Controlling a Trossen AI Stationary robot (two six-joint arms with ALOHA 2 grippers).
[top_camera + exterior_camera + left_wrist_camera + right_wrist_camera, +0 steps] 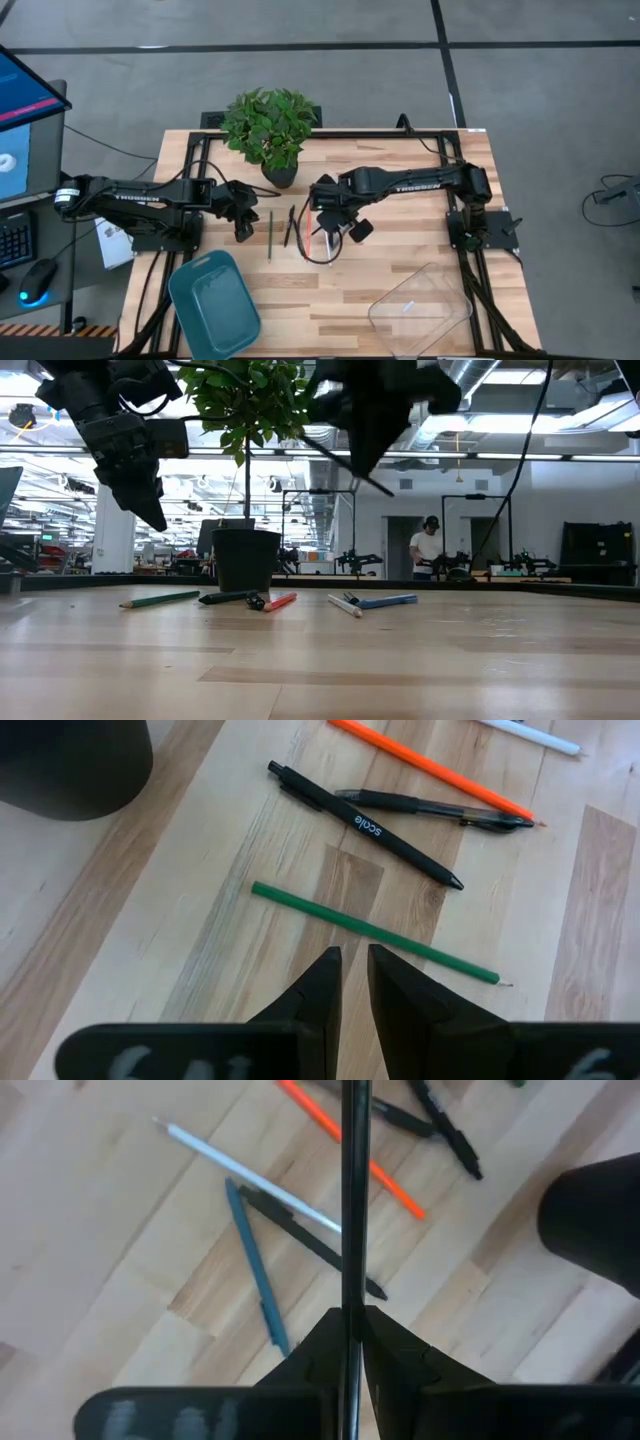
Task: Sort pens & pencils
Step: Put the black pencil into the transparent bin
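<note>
My right gripper (352,1312) hangs above the middle of the table (400,200), shut on a thin dark pencil (352,1200). In the low view this pencil (365,475) slants well above the wood. Below it on the table lie a white pencil (245,1175), a blue pen (255,1270), a black pen (310,1240) and an orange pencil (350,1150). My left gripper (354,965) hovers shut just short of a green pencil (375,932), with only a slit between its fingers. Beyond that pencil lie two black pens (365,825). My right gripper pinches the dark pencil's shaft (352,1302) between its two fingers, which come from above and point steeply down. The pencil is lifted clear of the table and sits tilted, one end (388,491) sticking out low. The fingers hide how far along its length they hold it.
A potted plant (268,130) stands at the far edge, and its black pot (245,558) is just behind the pens. A teal tray (213,303) sits near left and a clear container (420,305) near right. A person (428,545) stands far off in the room.
</note>
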